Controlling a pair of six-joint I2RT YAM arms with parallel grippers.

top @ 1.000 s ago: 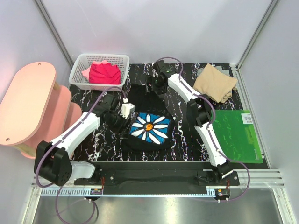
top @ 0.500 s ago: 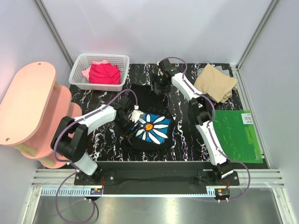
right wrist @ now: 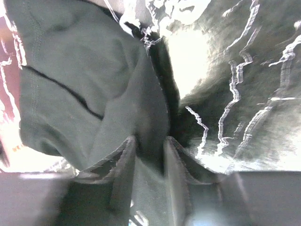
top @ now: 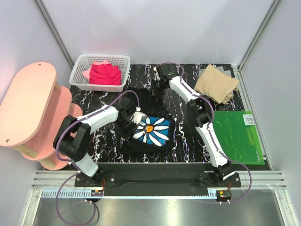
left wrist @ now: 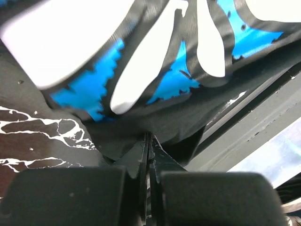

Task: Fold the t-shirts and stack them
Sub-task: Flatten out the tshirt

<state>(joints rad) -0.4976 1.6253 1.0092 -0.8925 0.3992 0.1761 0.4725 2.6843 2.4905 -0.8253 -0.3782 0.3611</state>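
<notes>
View from above of a black marbled tabletop [top: 183,143] with two robot arms reaching in from 6 o'clock. Near the centre lies a black t-shirt [top: 141,143], bunched up, its blue-and-white daisy print facing up.

The left fingers [top: 136,117] sit at the print's 8 o'clock edge. The left wrist view shows them pressed together, with a fold of the black cloth pinched between their tips and the daisy petals just beyond.

The right fingers [top: 158,84] are at the shirt's far end, toward 12 o'clock. The right wrist view shows a ridge of dark cloth gripped between them, and the rest of the fabric falls away in folds over the marbled surface.

A tan t-shirt [top: 216,84] lies crumpled at 1 o'clock on the tabletop, well apart from the black one. A white mesh basket [top: 101,57] at 11 o'clock holds a red t-shirt [top: 104,74] with a pink t-shirt [top: 87,73] peeking out beside it. A flat green board [top: 237,136] lies at 4 o'clock. A pink shelf [top: 26,103] stands off the tabletop at 9 o'clock.
</notes>
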